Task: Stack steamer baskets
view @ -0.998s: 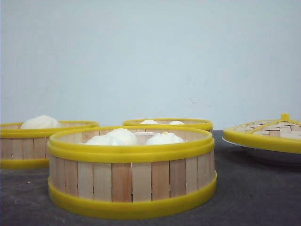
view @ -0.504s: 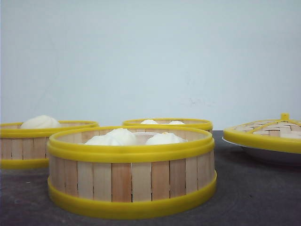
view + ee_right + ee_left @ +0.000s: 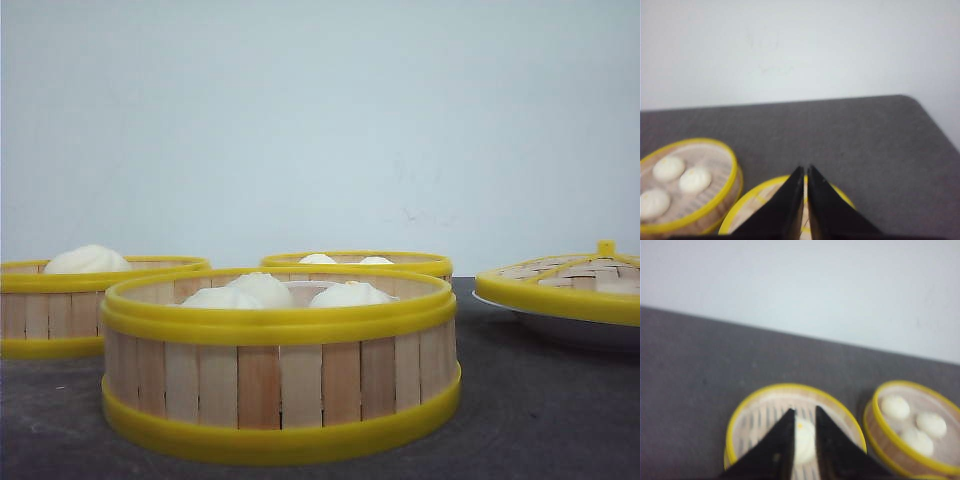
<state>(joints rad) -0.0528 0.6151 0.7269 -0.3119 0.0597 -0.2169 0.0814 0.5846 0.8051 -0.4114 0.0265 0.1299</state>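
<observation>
Steamer baskets (image 3: pixel 280 385): light wooden slats banded by yellow rims. White buns (image 3: pixel 262 290) inside. Woven lid (image 3: pixel 570 280), yellow-rimmed, far right. Dark grey table (image 3: pixel 540 420). Black gripper fingers (image 3: pixel 782 442).

Neither arm shows in the front view. In the left wrist view, the left gripper (image 3: pixel 805 432) sits at the bottom centre of the frame, its two dark fingers (image 3: pixel 782 440) slightly parted with a narrow gap between the tips. In the right wrist view, the right gripper (image 3: pixel 805 172) sits at the bottom centre, its dark fingers (image 3: pixel 790 200) nearly touching at the tips.
</observation>
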